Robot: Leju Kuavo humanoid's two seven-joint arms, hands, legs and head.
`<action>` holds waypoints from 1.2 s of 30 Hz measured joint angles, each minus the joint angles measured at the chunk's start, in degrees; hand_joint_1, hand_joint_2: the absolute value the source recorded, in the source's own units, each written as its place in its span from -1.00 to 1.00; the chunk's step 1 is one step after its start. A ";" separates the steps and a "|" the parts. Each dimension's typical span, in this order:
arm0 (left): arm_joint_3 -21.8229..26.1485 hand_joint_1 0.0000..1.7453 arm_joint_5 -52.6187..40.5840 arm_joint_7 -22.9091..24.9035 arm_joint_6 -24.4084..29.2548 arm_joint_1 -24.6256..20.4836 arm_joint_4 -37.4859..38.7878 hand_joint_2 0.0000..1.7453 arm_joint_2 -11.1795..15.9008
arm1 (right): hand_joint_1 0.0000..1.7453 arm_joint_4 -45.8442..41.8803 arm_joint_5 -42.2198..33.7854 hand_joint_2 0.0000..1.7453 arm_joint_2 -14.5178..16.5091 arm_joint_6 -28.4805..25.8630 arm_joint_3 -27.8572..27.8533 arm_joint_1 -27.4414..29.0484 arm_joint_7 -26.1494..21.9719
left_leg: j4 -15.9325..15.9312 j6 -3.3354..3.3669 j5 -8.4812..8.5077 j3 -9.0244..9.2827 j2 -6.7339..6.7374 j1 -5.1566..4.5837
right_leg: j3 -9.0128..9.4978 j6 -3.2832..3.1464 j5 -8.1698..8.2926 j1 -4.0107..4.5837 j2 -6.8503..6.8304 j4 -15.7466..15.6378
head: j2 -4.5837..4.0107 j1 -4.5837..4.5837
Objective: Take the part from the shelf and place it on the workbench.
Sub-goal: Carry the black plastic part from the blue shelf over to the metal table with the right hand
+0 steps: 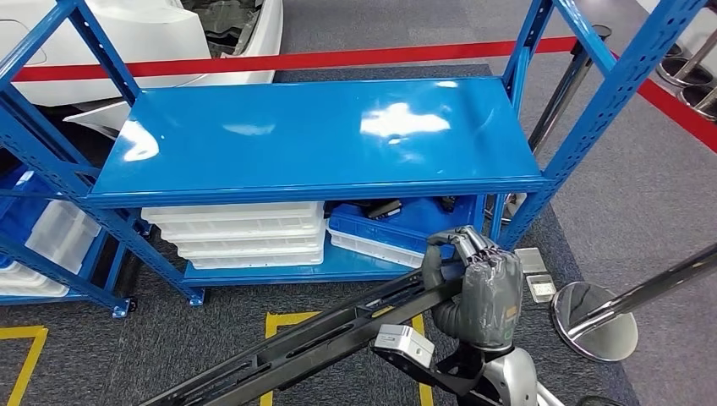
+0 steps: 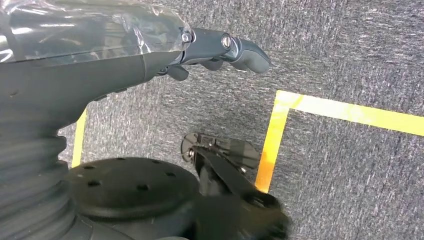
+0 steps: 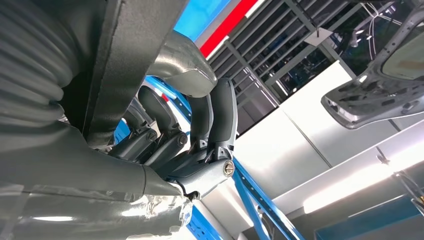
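The part (image 1: 313, 338) is a long black slotted metal rail. In the head view it slants from the bottom left up to my right hand (image 1: 480, 283), which grips its upper end in front of the blue shelf (image 1: 313, 135). In the right wrist view the dark fingers (image 3: 212, 120) curl around the dark rail (image 3: 135, 45), with the grey thumb on its other side. My left hand (image 2: 100, 65) hangs over the grey carpet with nothing in it, its fingers loosely extended.
The shelf's top board is bare. Below it lie stacked white trays (image 1: 237, 233) and a blue bin (image 1: 380, 233). A stanchion base (image 1: 592, 317) and small metal plates (image 1: 534, 271) lie at the right. Red barrier belts (image 1: 338, 59) run behind. Yellow tape (image 1: 279, 321) marks the floor.
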 joint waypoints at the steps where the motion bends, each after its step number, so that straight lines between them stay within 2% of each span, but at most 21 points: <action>1: -0.01 -1.00 0.00 -0.01 0.00 -0.05 -0.02 1.00 0.01 | 1.00 -0.01 0.00 1.00 0.00 0.00 0.00 -0.01 0.01 | -4.06 0.18 1.11 2.26 -0.02 -0.04 | -0.28 0.21 0.12 0.08 0.02 0.29 | 0.00 -0.16; 3: -0.03 -1.00 0.00 -0.01 0.01 -0.08 -0.09 1.00 0.01 | 1.00 -0.01 0.01 1.00 0.00 0.00 0.00 -0.03 0.01 | -7.92 0.67 1.91 3.95 -0.07 -0.17 | -0.73 0.75 0.46 0.26 0.02 0.66 | 0.00 -0.26; 6: -0.09 -1.00 0.00 0.00 0.05 0.04 -0.20 1.00 0.01 | 1.00 -0.01 0.01 1.00 0.00 0.00 0.00 -0.02 0.03 | -8.12 1.87 2.81 3.37 0.06 -0.29 | -1.11 1.74 0.62 0.11 0.08 0.92 | 0.00 -0.20; 7: -0.10 -1.00 0.00 0.00 0.07 0.00 -0.22 1.00 0.01 | 1.00 -0.01 0.00 1.00 0.00 0.00 0.00 -0.01 0.05 | -8.28 2.38 3.24 3.09 0.16 -0.23 | -1.55 2.02 -0.39 0.00 0.15 1.89 | 0.00 -0.03; 9: -0.12 -1.00 0.02 0.00 0.08 -0.10 -0.26 1.00 0.01 | 1.00 -0.01 0.00 1.00 0.02 0.00 0.01 0.06 0.09 | -8.41 3.08 4.06 2.25 0.35 -0.18 | -3.57 2.47 -4.64 -0.12 0.28 7.26 | 0.00 0.47; 11: -0.12 -1.00 0.05 0.00 0.09 -0.07 -0.27 1.00 0.01 | 1.00 -0.01 -0.01 1.00 0.03 0.00 0.02 0.20 0.14 | -8.25 3.29 4.68 1.18 0.42 -0.34 | -5.80 2.73 -8.73 -0.14 0.31 14.48 | 0.00 0.83; 12: -0.12 -1.00 0.07 0.00 0.09 -0.06 -0.28 1.00 0.01 | 1.00 0.00 -0.01 1.00 0.03 0.00 0.02 0.27 0.15 | -8.13 3.31 4.96 0.69 0.43 -0.43 | -5.92 2.73 -9.37 -0.14 0.31 16.23 | 0.00 0.87; 13: -0.12 -1.00 0.09 -0.01 0.09 -0.05 -0.28 1.00 0.01 | 1.00 0.01 -0.01 1.00 0.02 0.00 0.02 0.30 0.16 | -8.02 3.29 5.21 0.28 0.43 -0.50 | -4.88 2.62 -8.90 -0.11 0.31 15.66 | 0.00 0.91; 14: -0.12 -1.00 0.10 -0.01 0.09 -0.05 -0.28 1.00 0.01 | 1.00 0.01 -0.01 1.00 0.03 0.00 0.02 0.31 0.16 | -7.91 3.23 5.41 -0.03 0.42 -0.56 | -2.70 2.39 -7.53 -0.07 0.31 12.73 | 0.00 0.95; 16: -0.12 -1.00 0.12 -0.07 0.09 -0.07 -0.28 1.00 0.00 | 1.00 -0.01 0.01 1.00 0.04 0.00 0.01 0.25 0.16 | -7.71 2.96 5.77 -0.41 0.39 -0.69 | 2.73 1.70 -4.77 0.20 0.32 3.97 | 0.00 1.09; 18: -0.12 -1.00 0.14 -0.17 0.09 -0.09 -0.28 1.00 -0.01 | 1.00 -0.01 0.03 1.00 0.04 0.00 0.00 0.21 0.16 | -7.55 2.40 6.18 -0.73 0.40 -0.76 | 5.15 1.16 -3.73 0.58 0.39 -0.81 | 0.00 1.17; 20: -0.12 -1.00 0.15 -0.29 0.09 -0.09 -0.28 1.00 -0.03 | 1.00 -0.01 0.15 1.00 0.03 0.00 0.00 0.26 0.16 | -7.57 1.69 6.69 -0.95 0.42 -0.74 | 4.85 0.70 -3.30 0.75 0.49 -1.15 | 0.00 1.15; 22: -0.12 -1.00 0.16 -0.42 0.08 -0.10 -0.28 1.00 -0.03 | 1.00 -0.01 0.31 1.00 0.04 0.00 0.00 0.26 0.16 | -6.61 1.01 5.85 -1.39 0.23 -0.72 | 4.52 0.12 -2.37 0.47 0.30 -1.66 | 0.00 1.15; 24: -0.13 -1.00 0.17 -0.55 0.06 -0.09 -0.28 1.00 -0.02 | 1.00 -0.01 0.40 1.00 0.07 0.00 0.00 0.24 0.18 | -1.94 0.40 2.03 -3.16 0.04 -0.59 | 3.74 -0.39 -1.44 0.21 0.05 -1.94 | 0.00 0.74; 26: -0.14 -1.00 0.17 -0.76 -0.09 -0.04 -0.28 1.00 -0.02 | 1.00 0.01 0.54 1.00 0.10 0.00 0.01 0.28 0.22 | 4.97 -0.08 -2.19 -5.38 0.04 -0.38 | 2.47 -0.64 -0.96 0.25 -0.05 -1.40 | 0.00 0.15; 27: -0.14 -1.00 0.17 -0.89 -0.20 -0.02 -0.28 1.00 -0.02 | 1.00 0.01 0.66 1.00 0.10 0.00 0.01 0.31 0.27 | 6.99 -0.23 -3.06 -5.64 0.05 -0.26 | 1.84 -0.63 -0.80 0.25 -0.08 -1.00 | 0.00 -0.09; 28: -0.14 -1.00 0.18 -1.04 -0.32 -0.01 -0.27 1.00 -0.02 | 1.00 0.01 0.79 1.00 0.11 0.00 0.01 0.34 0.34 | 7.04 -0.32 -2.89 -4.95 0.06 -0.15 | 1.24 -0.57 -0.67 0.24 -0.09 -0.58 | 0.00 -0.31; 29: -0.14 -1.00 0.21 -1.16 -0.42 -0.01 -0.27 1.00 -0.02 | 1.00 0.01 0.90 1.00 0.11 0.00 0.00 0.36 0.44 | 4.87 -0.37 -1.79 -3.18 0.07 -0.02 | 0.70 -0.48 -0.56 0.20 -0.09 -0.15 | 0.00 -0.50; 32: -0.14 -1.00 0.46 -1.44 -0.60 -0.14 -0.23 1.00 -0.08 | 1.00 0.00 1.03 1.00 0.14 -0.01 0.00 0.41 0.68 | -5.26 0.00 1.37 2.80 -0.01 0.12 | -0.64 0.13 -0.27 0.22 -0.02 1.14 | 0.00 -0.66; 33: -0.13 -1.00 0.53 -1.51 -0.63 -0.15 -0.21 1.00 -0.11 | 1.00 -0.01 1.04 1.00 0.15 -0.02 0.00 0.40 0.71 | -6.75 0.30 1.68 3.36 -0.05 0.05 | -0.92 0.47 -0.10 0.29 0.00 1.38 | 0.00 -0.63; 36: -0.13 -1.00 0.58 -1.65 -0.67 -0.05 -0.19 1.00 -0.21 | 1.00 -0.01 1.05 1.00 0.14 -0.04 0.00 0.44 0.74 | -7.17 1.59 2.57 2.76 0.05 -0.17 | -1.27 1.56 0.47 0.18 0.07 1.41 | 0.00 -0.58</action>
